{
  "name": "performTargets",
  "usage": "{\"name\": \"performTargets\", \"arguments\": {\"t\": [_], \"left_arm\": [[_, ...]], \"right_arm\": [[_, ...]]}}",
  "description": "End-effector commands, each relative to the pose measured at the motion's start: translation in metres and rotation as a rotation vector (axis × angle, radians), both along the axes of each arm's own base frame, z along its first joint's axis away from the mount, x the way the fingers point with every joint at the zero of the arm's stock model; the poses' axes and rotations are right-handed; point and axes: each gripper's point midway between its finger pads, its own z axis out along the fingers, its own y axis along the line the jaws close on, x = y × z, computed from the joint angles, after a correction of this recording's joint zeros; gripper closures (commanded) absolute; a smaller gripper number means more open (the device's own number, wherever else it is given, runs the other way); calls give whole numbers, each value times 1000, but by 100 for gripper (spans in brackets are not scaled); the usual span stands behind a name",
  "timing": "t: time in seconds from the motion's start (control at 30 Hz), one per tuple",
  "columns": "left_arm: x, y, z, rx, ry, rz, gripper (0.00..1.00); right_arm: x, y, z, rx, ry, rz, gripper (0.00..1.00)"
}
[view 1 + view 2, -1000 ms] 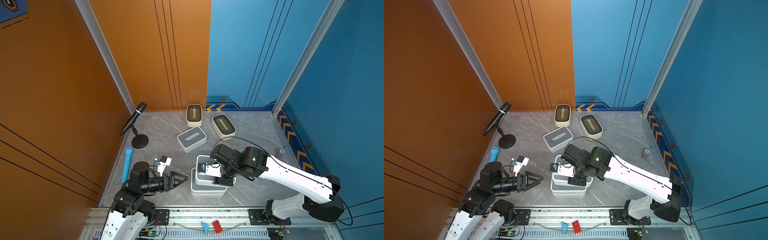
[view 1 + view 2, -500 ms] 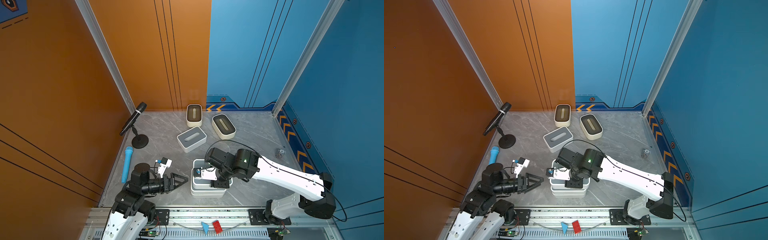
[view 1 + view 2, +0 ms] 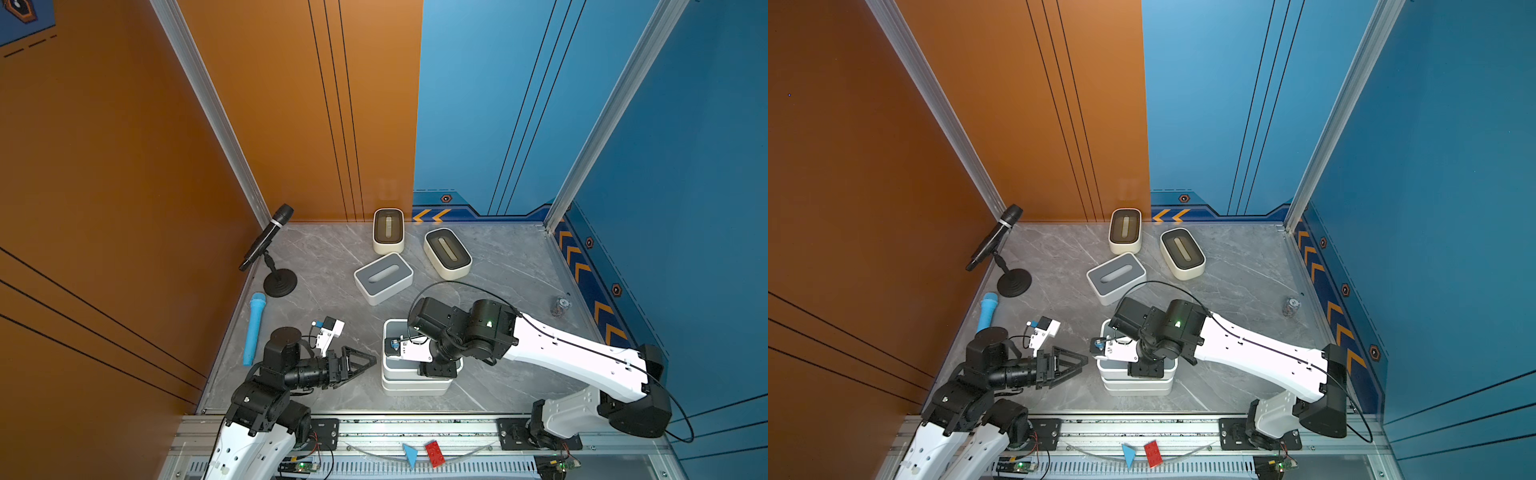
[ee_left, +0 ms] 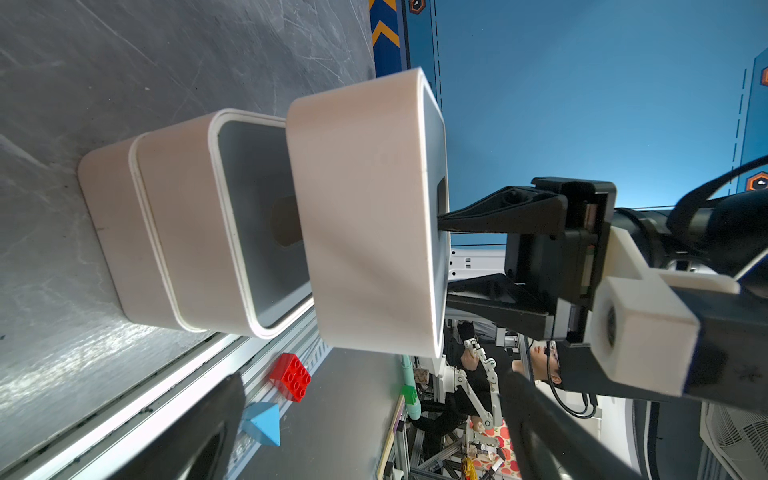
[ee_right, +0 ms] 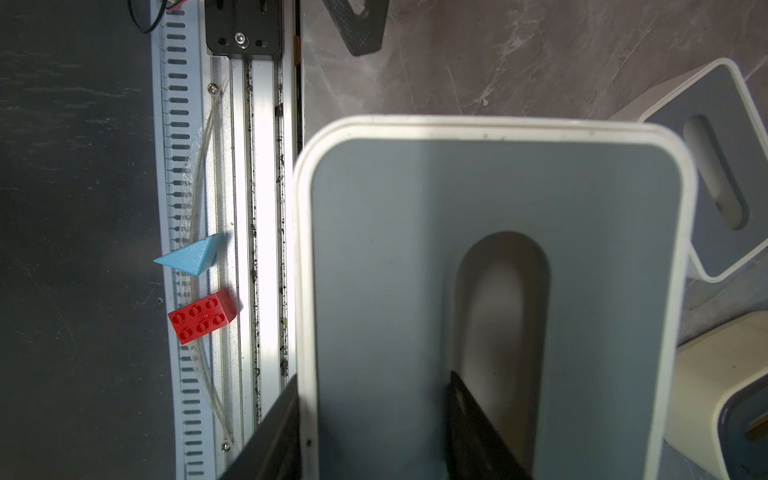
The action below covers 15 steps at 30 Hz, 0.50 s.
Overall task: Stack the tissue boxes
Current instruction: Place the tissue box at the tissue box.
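Note:
My right gripper [image 3: 436, 368] is shut on a grey-lidded tissue box [image 3: 404, 362]. One finger is in the lid slot and the other is outside the wall [image 5: 382, 257]. In the left wrist view this box [image 4: 365, 216] hangs a little above a stack of two white tissue boxes [image 4: 183, 224] near the table's front edge, not touching it. My left gripper [image 3: 365, 361] is open and empty, level with the stack [image 3: 415, 384] and just left of it. Further back lie a grey-lidded box [image 3: 383, 277] and two dark-brown-lidded boxes [image 3: 388, 230] [image 3: 447, 252].
A black microphone on a stand [image 3: 266, 237] and a blue microphone [image 3: 253, 328] lie along the left wall. A small jar [image 3: 561, 305] stands by the right wall. A red brick [image 3: 434, 453] and a blue wedge [image 3: 410, 455] rest on the front rail.
My right arm has lowered the grey-lidded box a little towards the stack. The left arm has hardly moved.

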Motion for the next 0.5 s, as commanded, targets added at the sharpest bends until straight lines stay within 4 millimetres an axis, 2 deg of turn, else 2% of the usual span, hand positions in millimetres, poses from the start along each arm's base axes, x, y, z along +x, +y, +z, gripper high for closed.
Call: {"name": "performTargets", "arguments": {"t": [0.0, 0.47], "left_arm": [[-5, -1, -4, -7, 22, -16, 2], [-4, -1, -10, 3, 37, -18, 2]], "right_arm": [[3, 4, 1, 19, -36, -10, 63], [5, 6, -8, -3, -43, -9, 63]]}}
